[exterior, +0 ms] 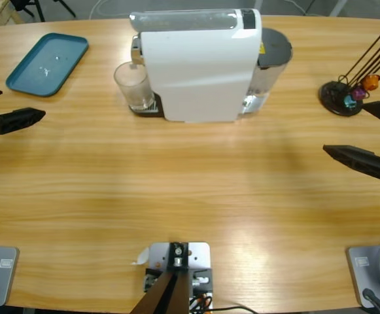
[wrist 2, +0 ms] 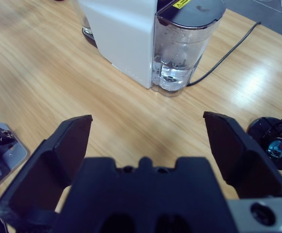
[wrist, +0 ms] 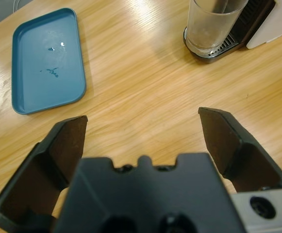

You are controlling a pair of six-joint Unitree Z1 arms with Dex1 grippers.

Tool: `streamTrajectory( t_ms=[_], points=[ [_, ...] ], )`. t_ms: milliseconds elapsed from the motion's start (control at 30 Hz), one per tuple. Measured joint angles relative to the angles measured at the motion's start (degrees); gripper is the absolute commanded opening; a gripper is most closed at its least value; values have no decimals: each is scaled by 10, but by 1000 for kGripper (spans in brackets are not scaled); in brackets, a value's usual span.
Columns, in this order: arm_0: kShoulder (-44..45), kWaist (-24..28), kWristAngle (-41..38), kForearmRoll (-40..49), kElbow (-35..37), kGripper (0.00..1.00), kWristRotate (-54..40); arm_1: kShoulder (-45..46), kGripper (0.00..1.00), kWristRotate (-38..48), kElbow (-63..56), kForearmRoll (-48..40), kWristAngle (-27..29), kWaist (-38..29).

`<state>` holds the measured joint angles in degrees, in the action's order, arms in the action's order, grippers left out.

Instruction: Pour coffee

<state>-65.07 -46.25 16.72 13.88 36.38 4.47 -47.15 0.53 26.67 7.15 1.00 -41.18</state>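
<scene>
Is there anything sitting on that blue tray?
No. In the left wrist view the tray holds nothing but a few small marks or droplets on its surface.

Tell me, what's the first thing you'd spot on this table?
The big white coffee machine at the back middle of the table, with a clear glass standing on its tray at its left. A teal tray lies at the far left corner, and a black capsule stand with colourful capsules sits far right. Both grippers, left and right, hang open over bare wood.
</scene>
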Motion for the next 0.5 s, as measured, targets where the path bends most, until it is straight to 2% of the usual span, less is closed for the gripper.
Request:
streamTrajectory(
  t_ms=[267,500],
  points=[
    [-35,0,-15,-20,4,1000,-2,0,1000,6,0,-3,0,0],
    [-79,0,-78,-127,10,1000,-2,0,1000,8,0,-3,0,0]
  ],
)
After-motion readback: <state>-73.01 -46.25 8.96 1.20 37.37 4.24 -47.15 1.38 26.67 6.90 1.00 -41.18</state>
